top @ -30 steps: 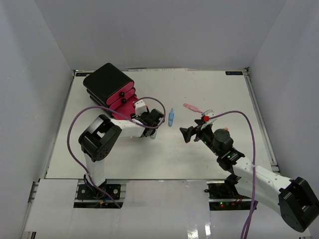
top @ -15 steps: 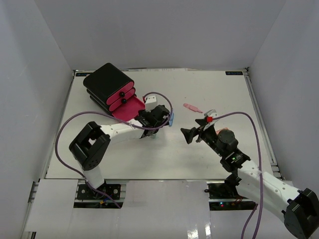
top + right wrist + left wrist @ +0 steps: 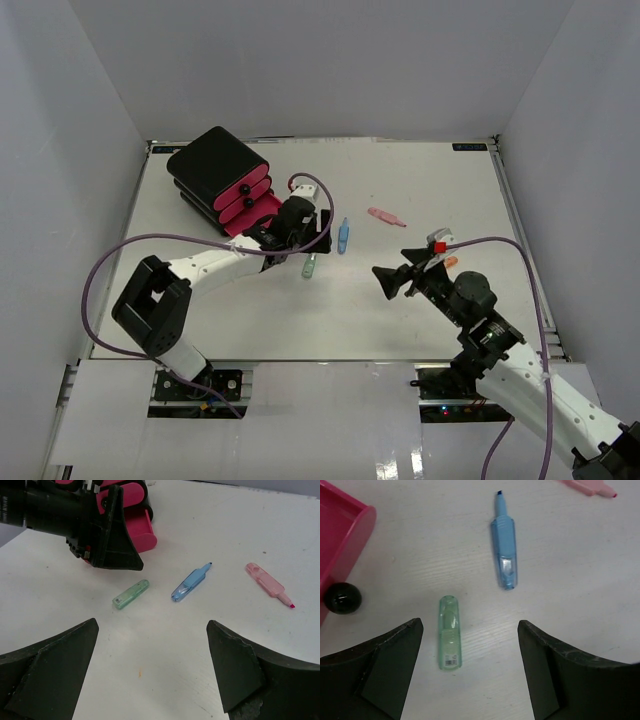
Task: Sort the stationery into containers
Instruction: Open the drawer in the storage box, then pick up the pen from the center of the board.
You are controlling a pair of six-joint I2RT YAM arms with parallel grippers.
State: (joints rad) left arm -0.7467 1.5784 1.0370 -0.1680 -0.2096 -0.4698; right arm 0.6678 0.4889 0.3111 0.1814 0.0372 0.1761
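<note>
A: Left wrist view, what's the left gripper point(image 3: 468, 629) doing?
B: Jaws wide, nothing held. It hangs low over the green piece point(image 3: 449, 639), which lies flat on the table point(image 3: 400, 180). Looks lined up for a pick.
A: Other stationery?
B: The blue highlighter point(image 3: 505, 555) is just beyond it with its tip bare. The pink highlighter point(image 3: 587, 486) is farther off. Both lie loose on the table.
A: Containers?
B: The black box point(image 3: 210, 165) sits far left. Its bottom drawer point(image 3: 345, 535) is pulled out, knob point(image 3: 342, 597) near the green piece. Probably open to receive. Inside mostly hidden.
A: Right gripper point(image 3: 152, 624)?
B: Also wide and empty, well apart from the items and facing them. Seems to be keeping clear.
A: Surface, room?
B: White matte tabletop, plain pale walls point(image 3: 330, 70) on three sides.
</note>
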